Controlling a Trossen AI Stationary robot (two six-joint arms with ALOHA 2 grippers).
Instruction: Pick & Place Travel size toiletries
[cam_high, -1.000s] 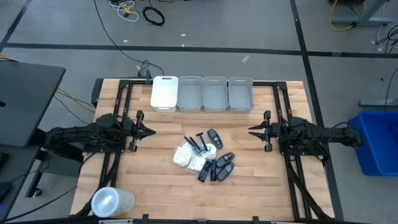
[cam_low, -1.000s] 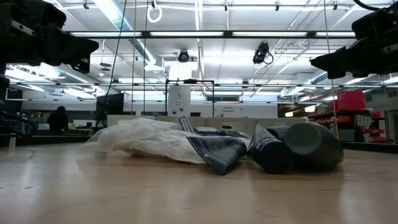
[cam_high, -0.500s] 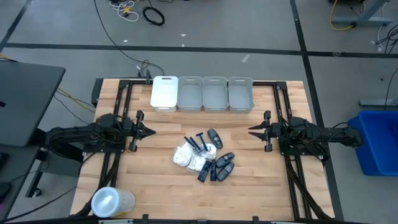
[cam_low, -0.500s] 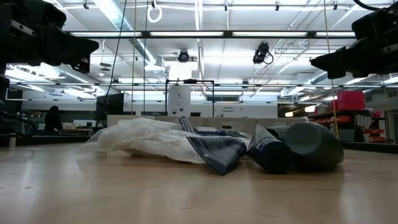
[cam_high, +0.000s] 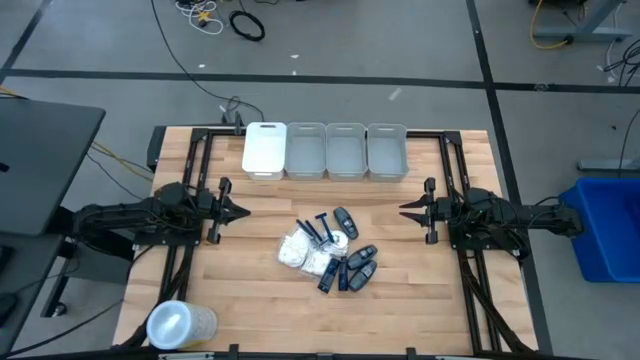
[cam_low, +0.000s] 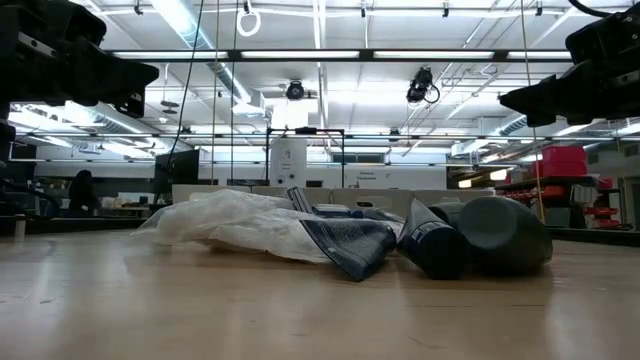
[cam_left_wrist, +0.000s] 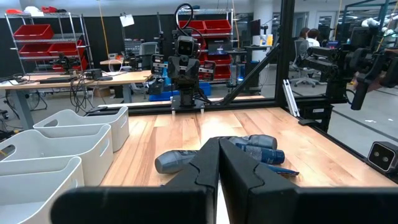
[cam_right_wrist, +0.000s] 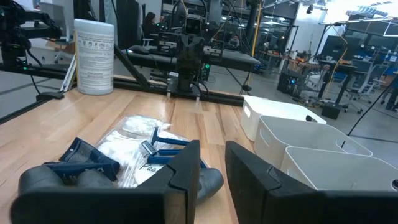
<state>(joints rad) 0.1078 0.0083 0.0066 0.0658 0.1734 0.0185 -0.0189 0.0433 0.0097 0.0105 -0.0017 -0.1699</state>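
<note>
The travel size toiletries lie in one pile (cam_high: 330, 250) on the table's middle: dark blue razors (cam_high: 322, 228) at its far side, white crinkly packets (cam_high: 303, 252) at its left, dark oblong containers (cam_high: 358, 262) at its right. In the low view the packets (cam_low: 240, 222) and a dark container (cam_low: 505, 235) rest on the wood. My left gripper (cam_high: 243, 211) hovers level left of the pile, shut (cam_left_wrist: 219, 142). My right gripper (cam_high: 405, 209) hovers level right of the pile, a narrow gap between its fingers (cam_right_wrist: 212, 149). Neither touches anything.
Several white bins (cam_high: 325, 150) stand in a row along the far edge, the leftmost with a flat white top (cam_high: 265, 148). A white round lidded tub (cam_high: 180, 323) stands at the near left corner. Bare wood surrounds the pile.
</note>
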